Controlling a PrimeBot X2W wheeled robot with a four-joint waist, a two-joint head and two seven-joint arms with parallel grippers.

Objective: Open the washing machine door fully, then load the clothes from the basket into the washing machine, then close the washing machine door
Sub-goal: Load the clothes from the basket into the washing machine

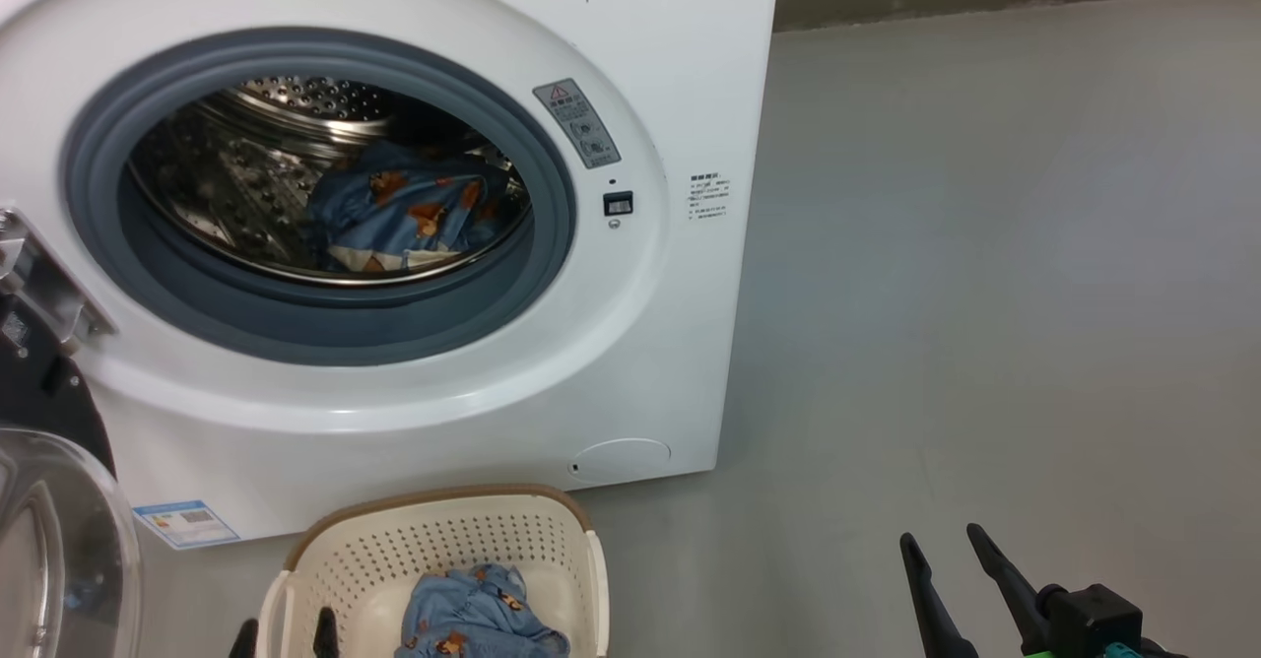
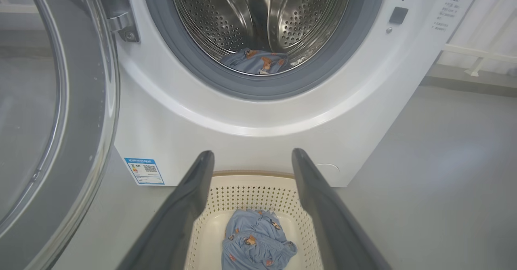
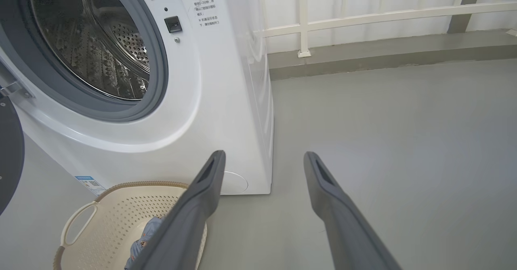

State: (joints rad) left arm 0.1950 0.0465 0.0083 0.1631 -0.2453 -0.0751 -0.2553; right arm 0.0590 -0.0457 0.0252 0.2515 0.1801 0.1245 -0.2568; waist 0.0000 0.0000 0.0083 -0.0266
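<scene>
The white washing machine (image 1: 670,67) stands with its door (image 1: 59,540) swung open to the left, glass bowl facing out. Blue bear-print clothes (image 1: 404,210) lie inside the steel drum. On the floor before the machine sits the cream basket (image 1: 424,540) with another blue bear-print garment (image 1: 478,614) in it. My left gripper (image 1: 284,633) hovers open over the basket's near left side, and in the left wrist view its fingers (image 2: 252,153) frame the garment (image 2: 254,241) below. My right gripper (image 1: 941,538) hangs open and empty over the floor, to the right of the basket.
Grey floor (image 1: 985,294) stretches wide to the right of the machine. A white railing (image 3: 363,15) and a low kerb run along the far wall. The open door (image 2: 80,100) takes up the space left of the basket.
</scene>
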